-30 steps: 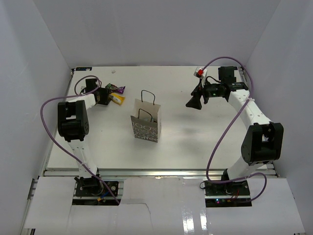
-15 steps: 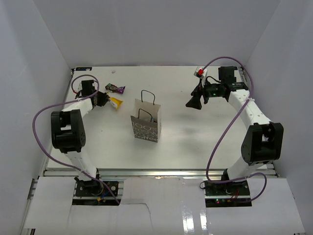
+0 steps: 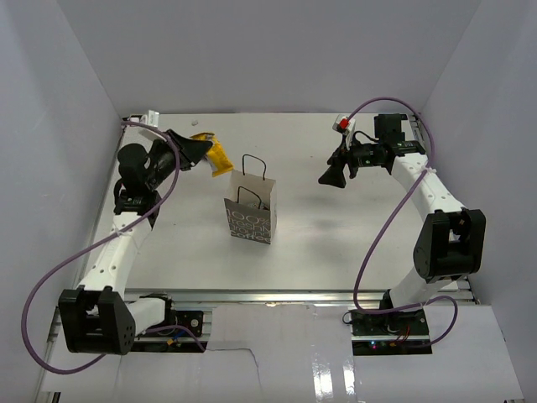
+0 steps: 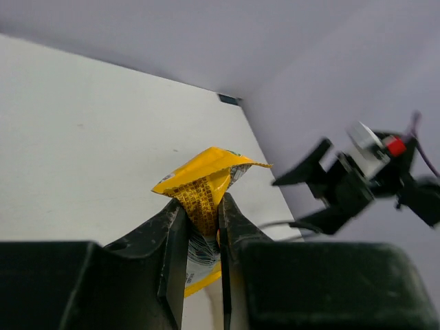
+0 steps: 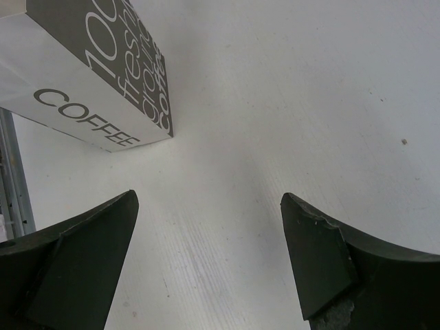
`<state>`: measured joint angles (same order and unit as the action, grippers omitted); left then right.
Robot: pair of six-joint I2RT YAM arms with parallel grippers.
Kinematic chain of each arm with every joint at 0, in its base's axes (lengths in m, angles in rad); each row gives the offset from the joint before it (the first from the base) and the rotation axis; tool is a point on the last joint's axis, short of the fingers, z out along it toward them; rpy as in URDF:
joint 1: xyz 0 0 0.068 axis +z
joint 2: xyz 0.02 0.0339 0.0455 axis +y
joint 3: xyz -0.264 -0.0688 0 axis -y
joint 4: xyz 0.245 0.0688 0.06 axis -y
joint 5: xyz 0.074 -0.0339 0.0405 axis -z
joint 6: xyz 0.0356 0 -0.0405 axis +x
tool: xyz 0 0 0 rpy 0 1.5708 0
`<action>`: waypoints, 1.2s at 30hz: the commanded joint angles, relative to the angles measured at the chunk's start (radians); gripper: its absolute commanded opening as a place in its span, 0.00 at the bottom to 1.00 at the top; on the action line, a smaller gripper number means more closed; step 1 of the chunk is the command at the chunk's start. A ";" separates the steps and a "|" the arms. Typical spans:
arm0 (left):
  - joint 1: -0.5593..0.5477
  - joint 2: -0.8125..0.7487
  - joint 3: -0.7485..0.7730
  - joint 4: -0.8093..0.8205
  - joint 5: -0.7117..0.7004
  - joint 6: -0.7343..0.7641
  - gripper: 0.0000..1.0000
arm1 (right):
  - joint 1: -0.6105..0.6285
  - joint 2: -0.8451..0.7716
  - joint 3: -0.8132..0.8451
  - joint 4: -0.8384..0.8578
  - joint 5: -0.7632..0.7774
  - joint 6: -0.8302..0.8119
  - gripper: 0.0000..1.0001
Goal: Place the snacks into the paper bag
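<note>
The left gripper [image 4: 203, 212] is clamped on one end of a yellow bar [image 4: 206, 177], and the creased wrapper fans out above its two fingers. A second ago that gripper was low over the table [image 3: 336, 243], among the packets lying behind and to the left of the paper bag [image 3: 251, 217]. Now the arm has swung up and stretched out, and the bar hangs in the air behind and to the left of the bag's open mouth, not yet over it. I judge that the pick is done and the carry is under way, with the drop still to come. The right gripper [image 5: 207, 203] has not moved: it hovers to the right of the bag, jaws spread wide with nothing between them. The left wrist view shows the pinch itself, which the overhead view is too small to settle. The overhead view shows the gap to the bag, which the left wrist view lacks. The dark purple packet that lay beside the bar is no longer in sight, perhaps behind the arm.
</note>
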<state>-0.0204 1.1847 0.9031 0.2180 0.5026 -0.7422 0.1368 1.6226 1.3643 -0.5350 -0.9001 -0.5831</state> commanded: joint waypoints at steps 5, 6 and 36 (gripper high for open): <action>-0.156 -0.065 0.068 0.072 0.202 0.089 0.02 | -0.006 -0.021 -0.004 0.004 -0.013 0.002 0.90; -0.182 -0.068 0.071 0.073 0.206 0.092 0.02 | -0.006 -0.026 -0.010 0.004 -0.011 0.000 0.90; -0.270 -0.010 0.086 0.020 -0.087 0.199 0.61 | -0.008 -0.095 -0.071 0.004 0.024 -0.003 0.90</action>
<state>-0.3019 1.1687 0.9482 0.2535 0.4805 -0.5499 0.1364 1.5684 1.3098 -0.5323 -0.8833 -0.5831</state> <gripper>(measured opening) 0.606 0.900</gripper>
